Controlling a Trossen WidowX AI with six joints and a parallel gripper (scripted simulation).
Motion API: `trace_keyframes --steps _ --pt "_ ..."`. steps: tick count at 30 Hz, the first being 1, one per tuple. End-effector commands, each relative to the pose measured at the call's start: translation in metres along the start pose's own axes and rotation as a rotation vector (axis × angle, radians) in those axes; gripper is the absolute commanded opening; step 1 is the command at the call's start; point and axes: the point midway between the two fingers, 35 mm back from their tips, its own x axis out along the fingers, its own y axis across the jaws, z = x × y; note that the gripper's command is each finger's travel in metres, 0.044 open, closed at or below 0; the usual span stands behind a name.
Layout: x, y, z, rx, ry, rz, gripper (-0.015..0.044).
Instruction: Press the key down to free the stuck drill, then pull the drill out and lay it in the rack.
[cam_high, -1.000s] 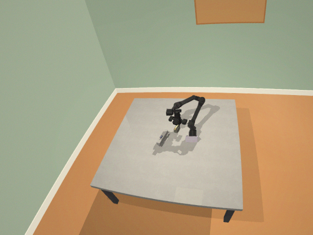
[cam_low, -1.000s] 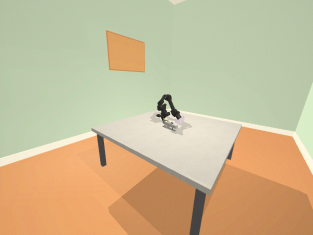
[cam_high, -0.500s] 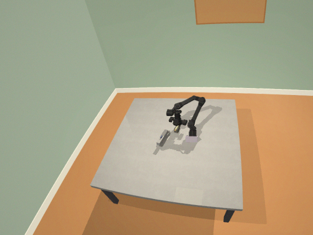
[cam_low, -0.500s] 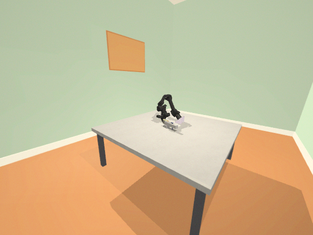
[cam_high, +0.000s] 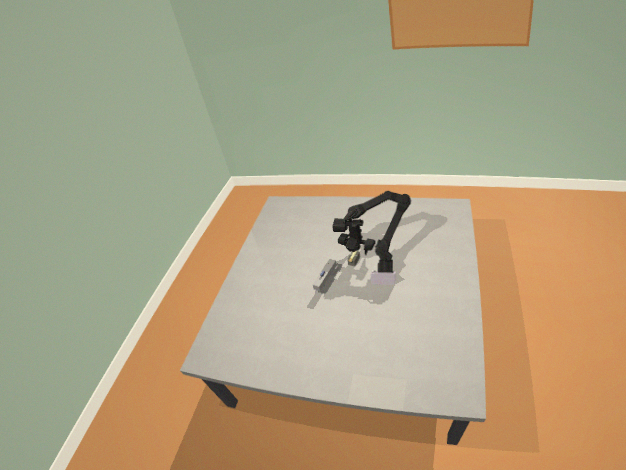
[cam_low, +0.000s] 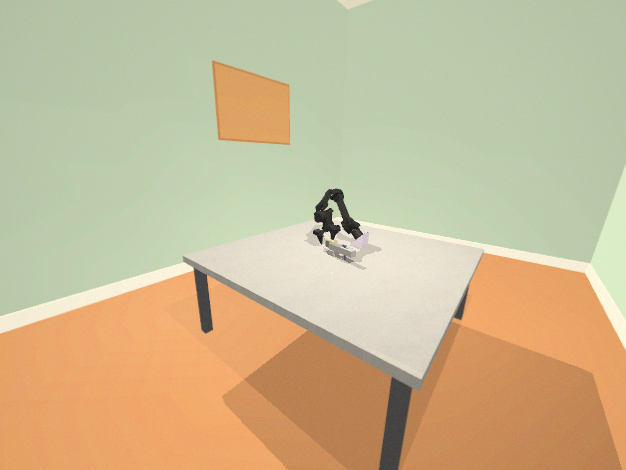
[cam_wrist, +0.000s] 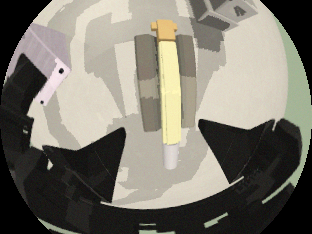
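The jaws stand released, their fingertips (cam_high: 368, 244) (cam_low: 318, 234) apart. In the wrist view, the yellow bar (cam_high: 354, 256) (cam_wrist: 170, 92) occupies the upper centre between grey-brown side pieces (cam_wrist: 188, 82); the grey block (cam_high: 324, 277) (cam_low: 342, 248) (cam_wrist: 233, 11) is at upper right.

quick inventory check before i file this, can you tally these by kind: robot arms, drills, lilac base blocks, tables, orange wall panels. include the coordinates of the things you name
robot arm (cam_high: 395, 222) (cam_low: 343, 206) (cam_wrist: 19, 82): 1
drill (cam_high: 353, 258) (cam_low: 331, 240) (cam_wrist: 170, 92): 1
lilac base block (cam_high: 382, 278) (cam_low: 361, 240) (cam_wrist: 51, 46): 1
table (cam_high: 303, 344) (cam_low: 303, 283) (cam_wrist: 260, 75): 1
orange wall panel (cam_high: 460, 22) (cam_low: 252, 106): 1
total: 5
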Motion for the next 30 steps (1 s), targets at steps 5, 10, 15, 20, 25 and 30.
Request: trace_keyframes --steps 5,10,15,20,25,30 --pt "-0.030 0.000 0.001 0.006 0.003 -0.009 0.0440" --pt "-0.050 0.000 0.001 0.006 0.003 -0.008 0.0440" --pt "-0.070 -0.001 0.001 0.005 0.003 -0.008 0.0440" --pt "-0.070 -0.001 0.025 -0.046 -0.068 -0.035 0.0440" --pt "-0.090 0.013 0.108 -0.242 -0.304 -0.106 0.0440" --pt "-0.113 0.050 0.172 -0.451 -0.482 -0.168 0.0440"
